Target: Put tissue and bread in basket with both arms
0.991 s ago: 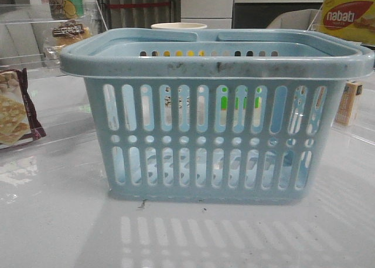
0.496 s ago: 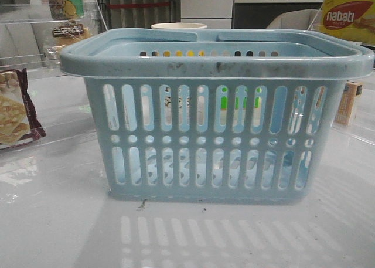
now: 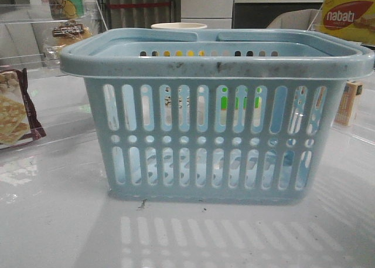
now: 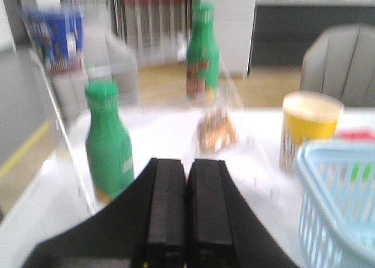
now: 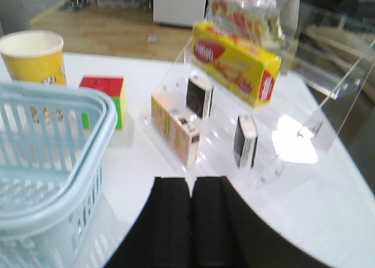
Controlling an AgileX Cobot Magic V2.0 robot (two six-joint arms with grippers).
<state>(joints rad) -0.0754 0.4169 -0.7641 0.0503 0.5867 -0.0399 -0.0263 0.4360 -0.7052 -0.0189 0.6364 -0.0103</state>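
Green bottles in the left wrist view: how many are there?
2. One green bottle stands near the closed left gripper, beside the clear acrylic panel; a second green bottle stands farther back, behind the wrapped bread. Others may be out of frame.

Matte black left claw (image 4: 186, 206) and right claw (image 5: 192, 221), flat rectangular fingers.

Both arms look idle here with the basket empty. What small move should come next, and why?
Probably open the left gripper and ease it toward the bread. Its jaws are shut on nothing, and the bread sits ahead of it on the clear shelf, beside the green bottle. The right gripper is likewise shut and empty, and the basket appears to hold nothing yet.
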